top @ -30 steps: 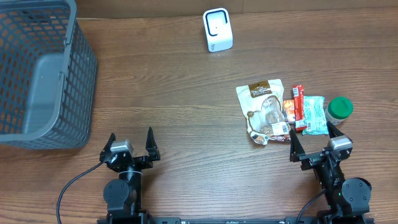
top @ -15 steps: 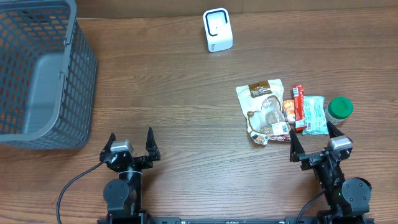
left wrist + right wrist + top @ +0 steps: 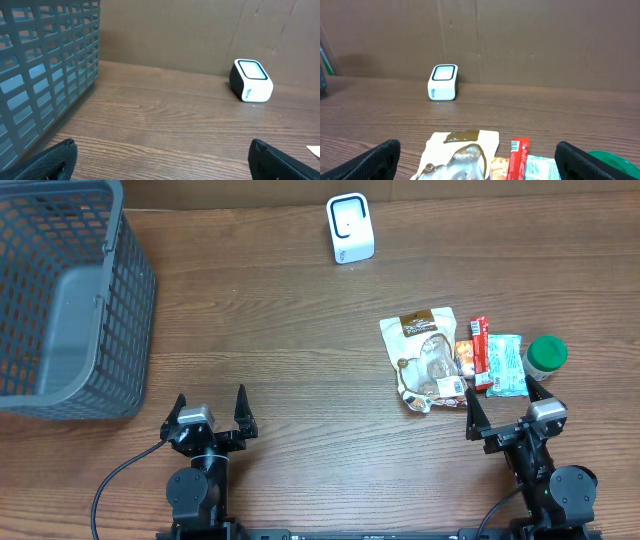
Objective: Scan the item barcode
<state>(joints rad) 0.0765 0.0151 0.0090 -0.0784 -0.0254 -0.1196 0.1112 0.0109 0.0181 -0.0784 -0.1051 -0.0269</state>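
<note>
White scanner [image 3: 350,228], blue lettering illegible

black left arm [image 3: 197,485] at 7 o'clock, black right arm [image 3: 555,485] at 5 o'clock; each has a silver-grey wrist block [image 3: 195,415] between tapered dark fingers [image 3: 242,408]. a black cable [image 3: 112,480] curves off the left base.

White scanner [image 3: 350,228] upright at back; pouch [image 3: 424,360], red bar [image 3: 480,352], teal packet [image 3: 505,366], green-lidded jar [image 3: 546,355] clustered right

Wood-grain table [image 3: 300,350], grey plastic basket [image 3: 70,300]
</note>
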